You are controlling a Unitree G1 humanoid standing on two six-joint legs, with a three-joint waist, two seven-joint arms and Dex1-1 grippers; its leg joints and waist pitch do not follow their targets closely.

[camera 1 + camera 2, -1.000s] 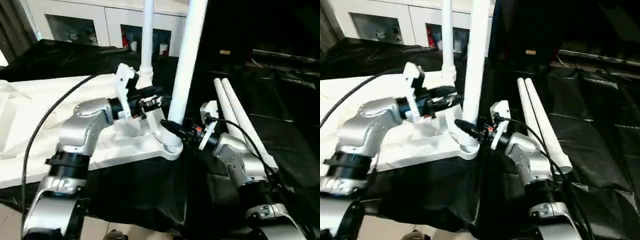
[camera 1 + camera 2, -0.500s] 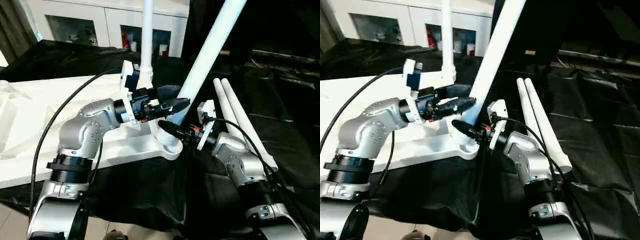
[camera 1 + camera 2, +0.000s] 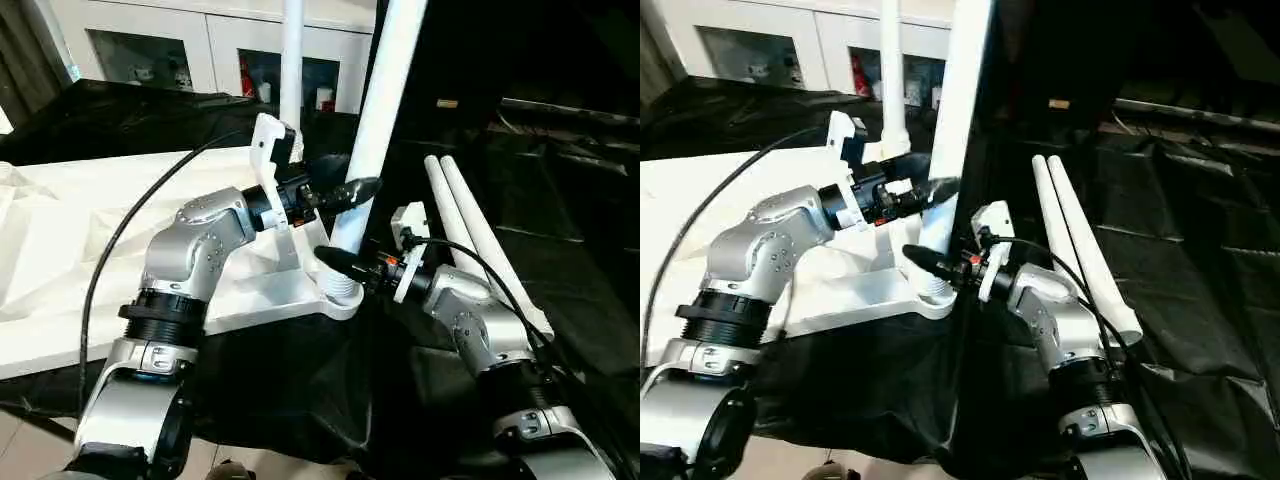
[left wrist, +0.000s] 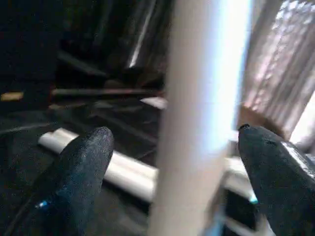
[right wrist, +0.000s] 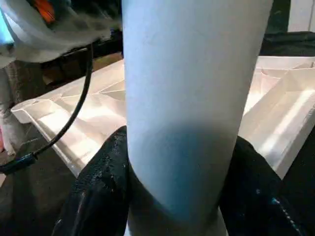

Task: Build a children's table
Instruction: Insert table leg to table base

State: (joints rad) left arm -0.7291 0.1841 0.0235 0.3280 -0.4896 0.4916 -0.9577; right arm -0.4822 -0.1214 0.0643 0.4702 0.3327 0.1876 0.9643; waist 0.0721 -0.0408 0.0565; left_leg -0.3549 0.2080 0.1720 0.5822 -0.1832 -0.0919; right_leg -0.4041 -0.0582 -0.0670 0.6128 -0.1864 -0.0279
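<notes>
Item: children's table, part assembled. Top (image 3: 60, 230) lies underside up on black cloth (image 3: 300, 380), to the left of both grippers.

Legs, four counted:
- One leg (image 3: 385, 110) stands near upright in the corner socket (image 3: 343, 290) closest to the grippers. Right gripper (image 3: 335, 262) is clenched round its base, just above the socket, a finger (image 5: 98, 191) on either side touching the tube.
- One rear leg (image 3: 291, 60) stands in a farther socket, beyond the left gripper.
- Two spare legs (image 3: 480, 235) lie side by side, touching, on the cloth beyond the right forearm.

Left gripper (image 3: 345, 190): released. Its fingers (image 4: 83, 162) are spread wide to either side of the near leg, higher up than the right gripper, apart from the tube.

Handling, judged:
- Legs look like light, stiff hollow plastic, smooth and likely slippery under hard fingertips. Long and tapered, so they will lever easily in a loose socket.
- Best taken low, near the thick end, for pressing home; a second hold higher up would steady the tilt.
- Top seems rigid and ribbed but light, and may slide on the cloth when pushed down at one corner.

Count: top, one; legs, four (two seated, two loose); grippers, two.
</notes>
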